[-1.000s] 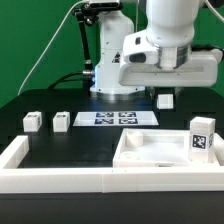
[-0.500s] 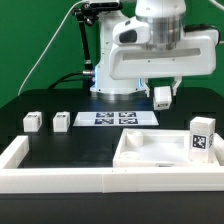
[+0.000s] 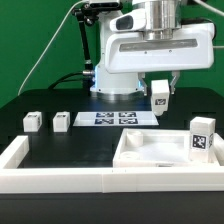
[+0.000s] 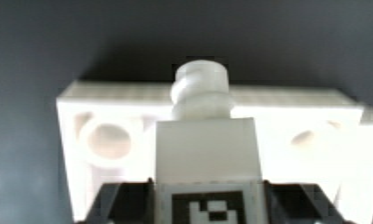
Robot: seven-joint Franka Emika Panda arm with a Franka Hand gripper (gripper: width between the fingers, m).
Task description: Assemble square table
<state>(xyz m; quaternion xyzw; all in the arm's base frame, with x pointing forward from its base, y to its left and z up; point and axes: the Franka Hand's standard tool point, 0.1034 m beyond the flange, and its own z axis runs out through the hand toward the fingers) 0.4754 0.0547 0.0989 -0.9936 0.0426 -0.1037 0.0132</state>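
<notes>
My gripper (image 3: 160, 90) is shut on a white table leg (image 3: 159, 96) and holds it in the air just past the far side of the square tabletop slab (image 3: 140, 152). In the wrist view the gripper (image 4: 208, 203) grips the leg (image 4: 204, 150) by its tagged end. The round peg end points down at the black table, just past the slab's far edge. A second leg (image 3: 203, 138) stands upright at the slab's right edge in the exterior view. Two more legs (image 3: 32, 121) (image 3: 61, 120) lie on the black table at the exterior view's left.
The marker board (image 3: 118, 118) lies flat behind the slab. The long low white border wall (image 3: 55, 176) runs along the front and up the exterior view's left side. The robot base (image 3: 112, 70) stands at the back.
The wrist has turned to face the camera squarely. The gripper and the held leg have shifted a little toward the exterior view's left and upward.
</notes>
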